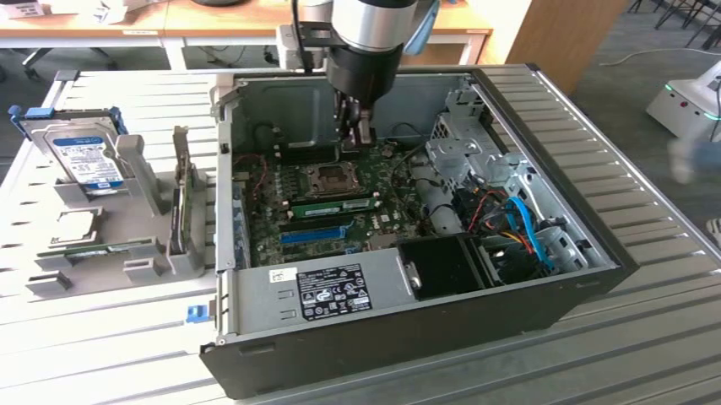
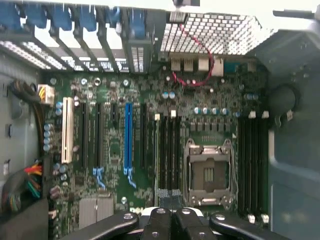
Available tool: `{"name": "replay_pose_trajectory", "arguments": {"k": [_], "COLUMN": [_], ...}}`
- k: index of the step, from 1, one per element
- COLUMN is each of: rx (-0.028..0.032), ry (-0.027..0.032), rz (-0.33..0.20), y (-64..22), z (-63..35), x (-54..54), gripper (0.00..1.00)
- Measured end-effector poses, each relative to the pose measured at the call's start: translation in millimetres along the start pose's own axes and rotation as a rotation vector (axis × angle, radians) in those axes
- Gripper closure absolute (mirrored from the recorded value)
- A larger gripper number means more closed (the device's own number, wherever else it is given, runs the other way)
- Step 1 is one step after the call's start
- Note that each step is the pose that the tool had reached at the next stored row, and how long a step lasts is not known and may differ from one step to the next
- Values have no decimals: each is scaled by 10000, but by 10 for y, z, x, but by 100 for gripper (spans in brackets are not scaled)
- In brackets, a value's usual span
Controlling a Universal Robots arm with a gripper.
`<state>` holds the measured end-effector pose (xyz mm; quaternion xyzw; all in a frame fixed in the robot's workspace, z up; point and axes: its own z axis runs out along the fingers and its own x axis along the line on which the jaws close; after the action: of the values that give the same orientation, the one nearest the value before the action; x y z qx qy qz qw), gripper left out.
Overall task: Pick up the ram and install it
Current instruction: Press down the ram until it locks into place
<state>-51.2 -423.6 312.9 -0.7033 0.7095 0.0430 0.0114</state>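
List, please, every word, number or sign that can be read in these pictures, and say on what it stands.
No text can be read with certainty.
Blue label on the hard drive: print too small.
Black sticker on the power supply: white marks and logos, illegible.
Motherboard: markings blurred.
Ram stick in its slot: no legible label.

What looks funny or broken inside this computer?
Nothing looks spilled or broken. The computer case lies on its side with its cover off. Its processor socket is bare, with no fan over it, and the hard drive stands outside the case in a grey holder.
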Motion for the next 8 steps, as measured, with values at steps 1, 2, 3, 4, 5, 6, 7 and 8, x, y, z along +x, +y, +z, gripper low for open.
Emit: {"name": "replay_pose_trajectory", "arguments": {"k": [1,2,3,4,5,6,7,8], "rx": [0,-1,0,1,1,0,0,0], "ry": [1,0,0,-1,-1,-1,-1,-1], "rz": [1,1,1,2,1,1,1,1], "y": [-18,-24,-24,-25,-25,-25,-25,-25], "z": [-1,-1,-1,-1,-1,-1,-1,-1], "x": [0,0,0,0,0,0,0,-1], "gripper": [89,89,89,89,89,89,89,89]}}
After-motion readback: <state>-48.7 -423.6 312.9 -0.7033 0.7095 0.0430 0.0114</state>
